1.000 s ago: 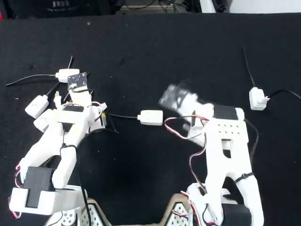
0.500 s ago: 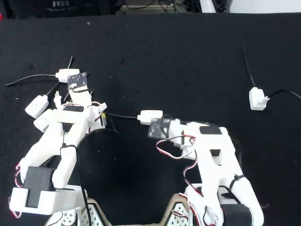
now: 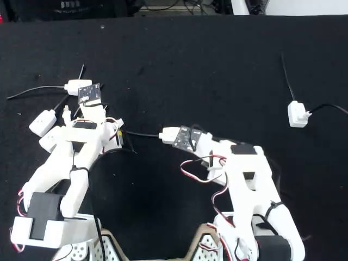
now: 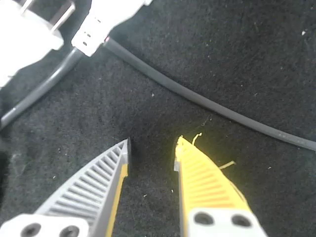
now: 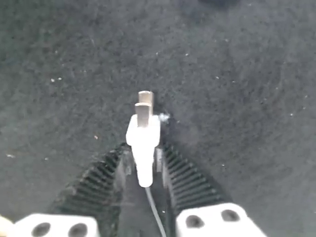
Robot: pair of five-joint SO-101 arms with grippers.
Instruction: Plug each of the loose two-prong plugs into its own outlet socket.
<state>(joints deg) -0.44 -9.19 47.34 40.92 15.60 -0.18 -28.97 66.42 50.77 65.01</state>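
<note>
The right gripper is clamped on a white two-prong plug, near the middle of the black tabletop. The plug's prongs point away from the gripper. The left gripper has its fingers apart over the tabletop, near a black cable and a second white plug. A third plug lies at the far right.

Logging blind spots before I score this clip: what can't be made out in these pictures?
High view: how the jaws sit on the two-prong plug; the right arm's wrist board covers them.
Left wrist view: the pronged plug is cut off by the picture's edge.
High view: whether the white block on the far right is plug or socket; too small to tell.
</note>
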